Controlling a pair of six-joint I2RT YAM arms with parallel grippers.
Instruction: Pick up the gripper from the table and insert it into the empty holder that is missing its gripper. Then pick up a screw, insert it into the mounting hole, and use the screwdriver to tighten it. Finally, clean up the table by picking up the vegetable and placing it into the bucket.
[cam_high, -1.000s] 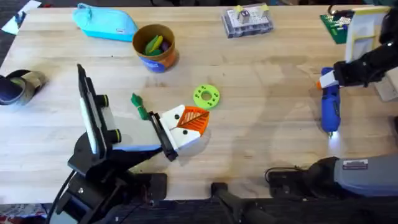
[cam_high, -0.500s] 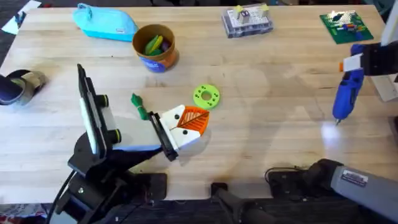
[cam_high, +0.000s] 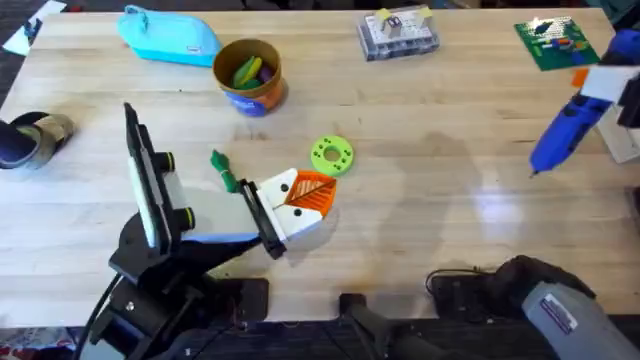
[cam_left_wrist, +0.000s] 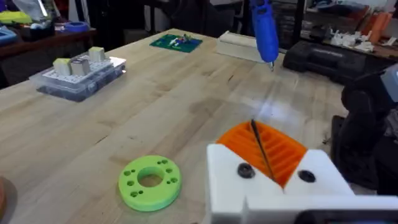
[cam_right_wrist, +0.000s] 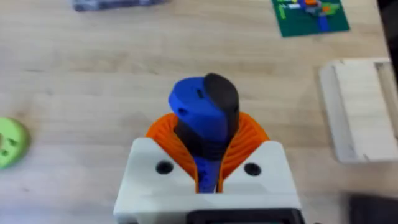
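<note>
The screwdriver (cam_high: 566, 128) is bright blue — with a dark tip at its back end. The right gripper (cam_right_wrist: 208, 163) holding it is white with orange ribbed pads. The left gripper (cam_high: 298, 203) is white and orange too. The vegetable (cam_high: 223, 170) is green. The bucket (cam_high: 250, 77) is orange-tan with a blue band — yellow-green and purple bits sit inside. The ring (cam_high: 332, 155) is lime green, the pouch (cam_high: 170, 35) light blue, and the table (cam_high: 420, 190) pale wood.
</note>
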